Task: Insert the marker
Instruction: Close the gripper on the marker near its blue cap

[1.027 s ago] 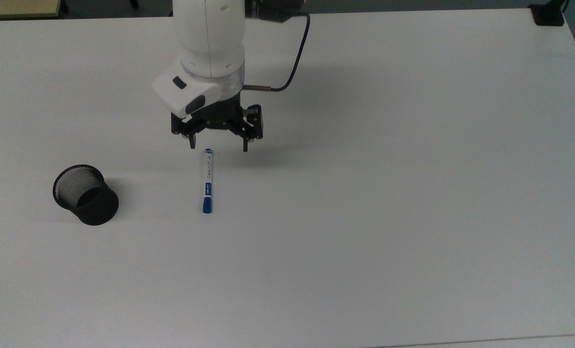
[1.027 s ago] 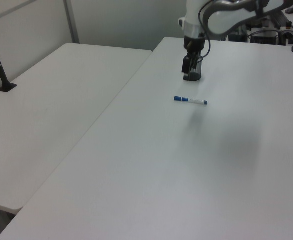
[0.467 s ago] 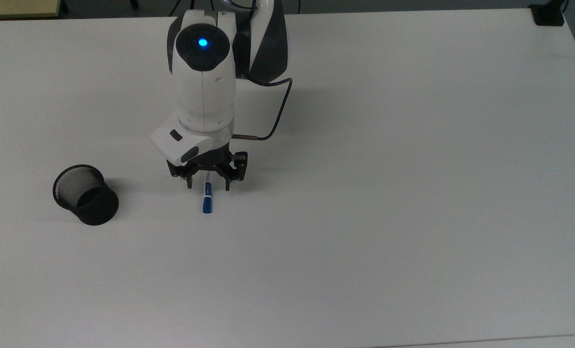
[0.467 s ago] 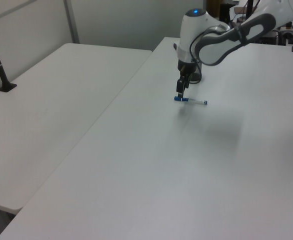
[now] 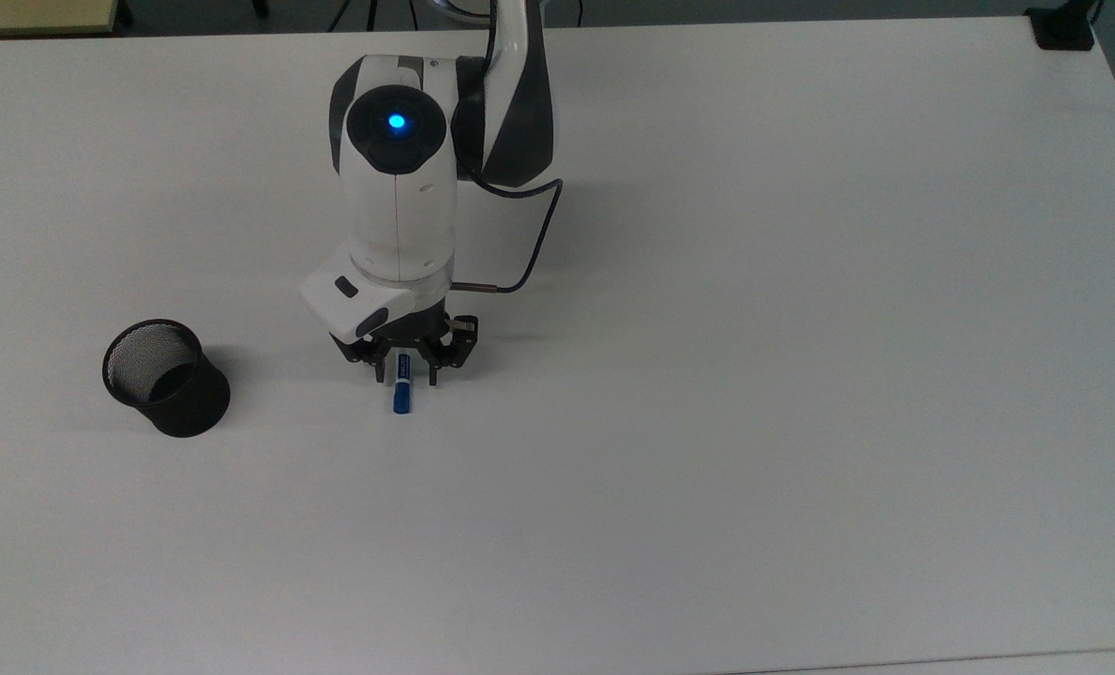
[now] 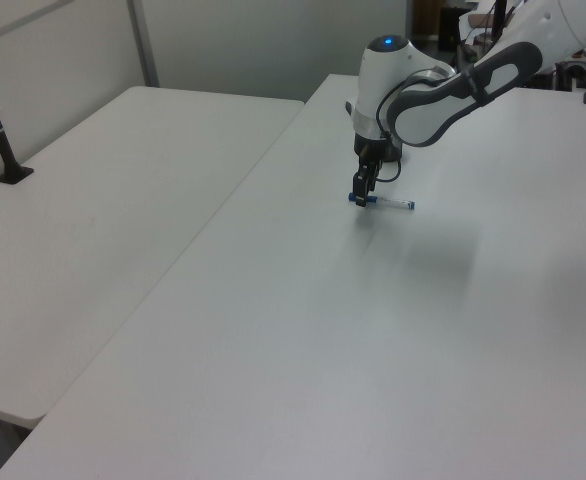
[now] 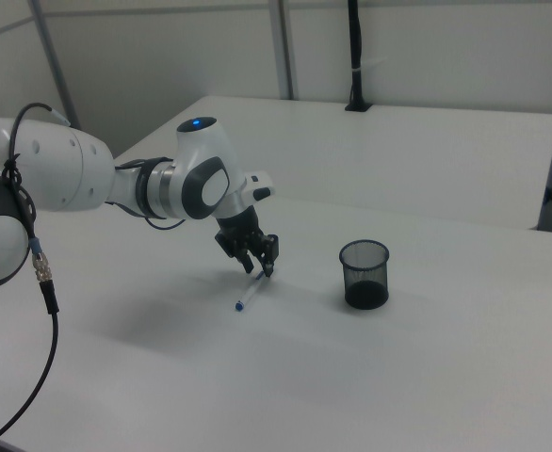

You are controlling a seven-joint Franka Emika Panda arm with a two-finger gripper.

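white bench (image 5: pixel 801 375); pincer (image 5: pixel 405 375) low, spread fingers straddling the marker (image 5: pixel 401 394), not clamped. black mesh cup (image 5: pixel 165 377) well off to the top view's left of pincer.

One marker (image 5: pixel 401 394) lies on the white desk (image 5: pixel 801 375), and one black mesh cup (image 5: pixel 166 377) stands at the middle left of the top view. One robot arm (image 5: pixel 398 187) carries one tool (image 5: pixel 405 377). The left view shows two desks side by side.

marker (image 5: pixel 402 389) lettering — too small to read
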